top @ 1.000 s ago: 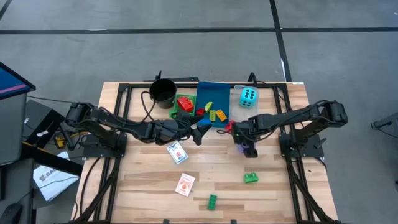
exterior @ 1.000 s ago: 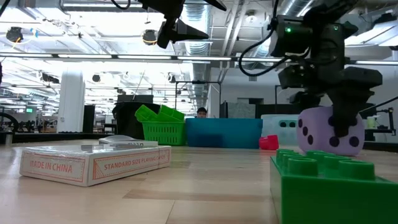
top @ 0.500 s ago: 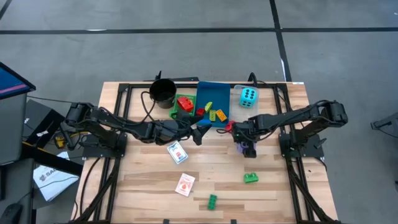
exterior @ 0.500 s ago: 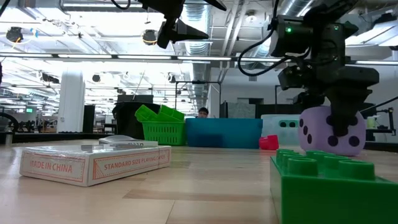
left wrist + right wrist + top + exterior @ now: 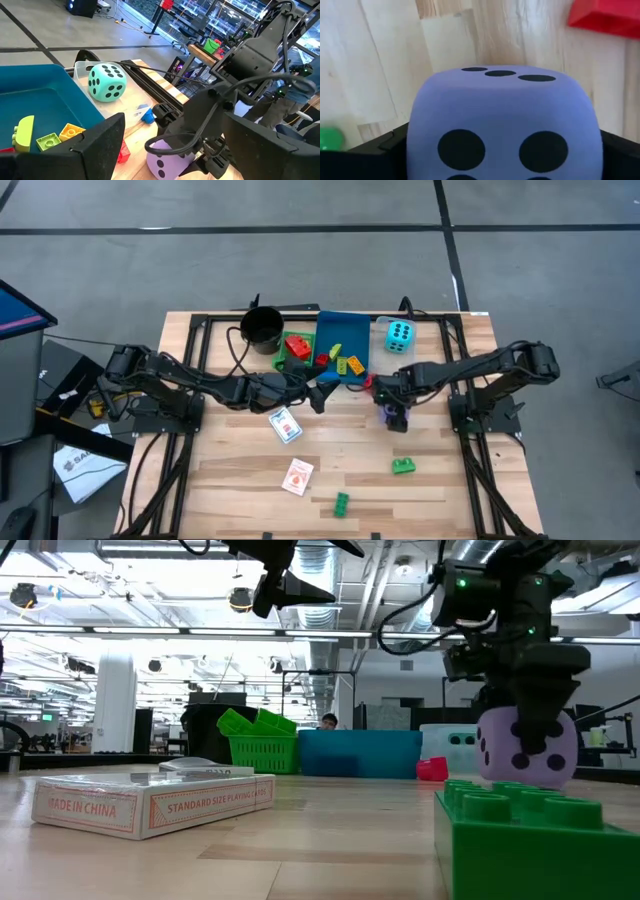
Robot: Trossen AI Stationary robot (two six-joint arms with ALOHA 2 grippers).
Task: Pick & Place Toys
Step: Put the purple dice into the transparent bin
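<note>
One slip risk: your right gripper (image 5: 397,412) jaws pinch the purple die (image 5: 525,747); foam may squirt out. Left jaws gape.

Black cup (image 5: 262,328), blue tray (image 5: 342,330)

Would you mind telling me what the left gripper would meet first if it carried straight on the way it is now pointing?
Probably the right arm, which has the purple die between its gripper fingers. The left gripper is open, and its wrist view shows the right arm straight ahead between its fingers, with the die lower down; depth is uncertain.
</note>
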